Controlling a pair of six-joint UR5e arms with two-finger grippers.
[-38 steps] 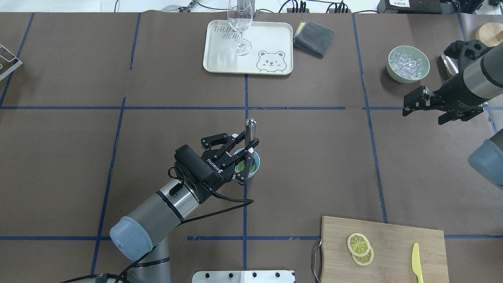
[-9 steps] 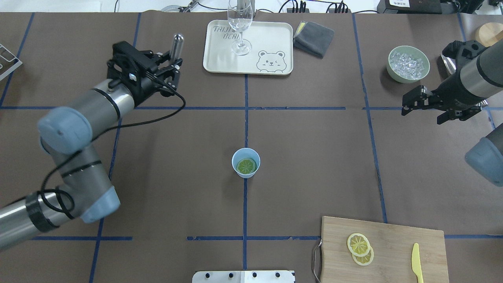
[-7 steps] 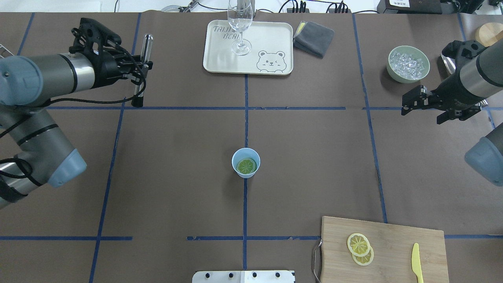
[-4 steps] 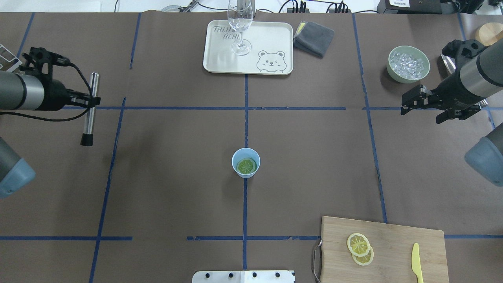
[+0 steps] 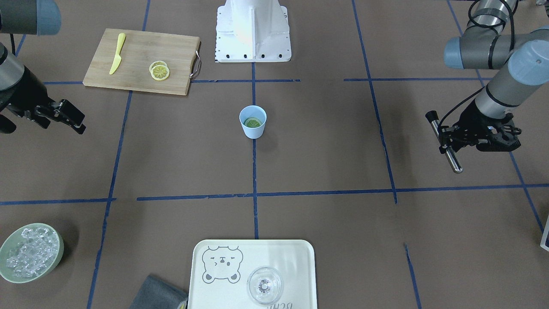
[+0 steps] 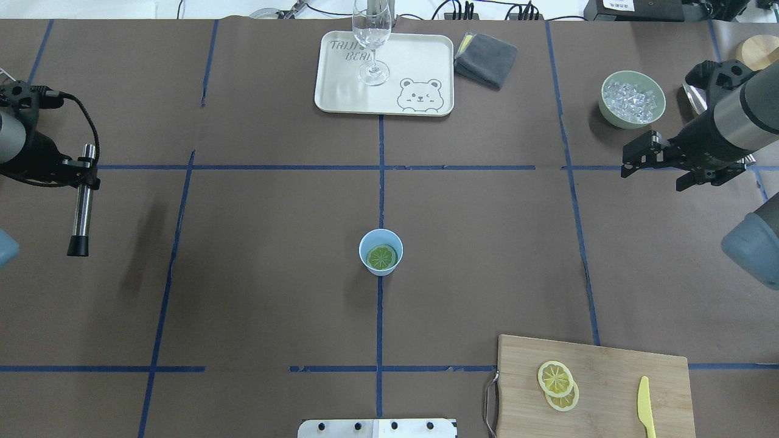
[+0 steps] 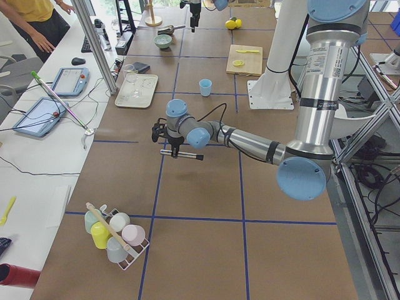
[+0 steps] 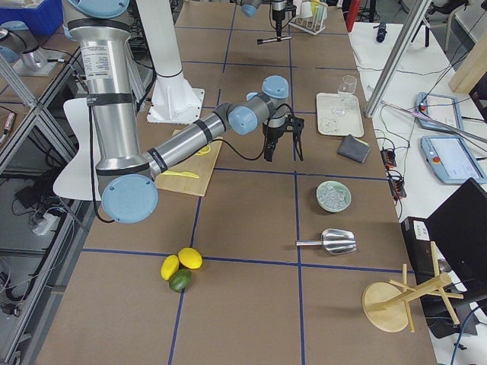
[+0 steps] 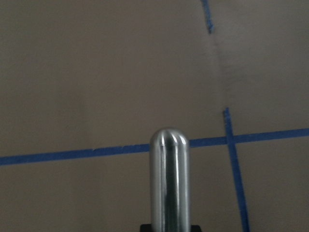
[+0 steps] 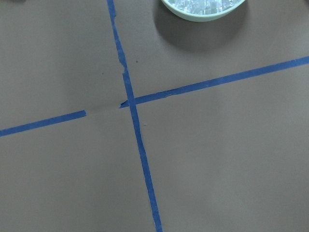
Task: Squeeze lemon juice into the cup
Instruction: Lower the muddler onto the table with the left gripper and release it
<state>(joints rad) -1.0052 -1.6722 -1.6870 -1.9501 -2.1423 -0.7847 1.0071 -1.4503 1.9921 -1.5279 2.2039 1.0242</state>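
While lemon sits inside cup, left gripper clamps steel muddler; right gripper spread open.

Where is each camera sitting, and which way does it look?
Overhead: behind the robot, looking down on the table; left gripper with metal rod at left, right gripper at right.
Front-facing: across the table, facing the robot's base; arms appear swapped.
Exterior left: table's left end, looking along it; left arm near.
Exterior right: table's right end; right arm near.
Left wrist: looks down past the rod.
Right wrist: looks down; ice bowl's rim, no body.
Shared: overhead and front-facing both show the cup and cutting board.
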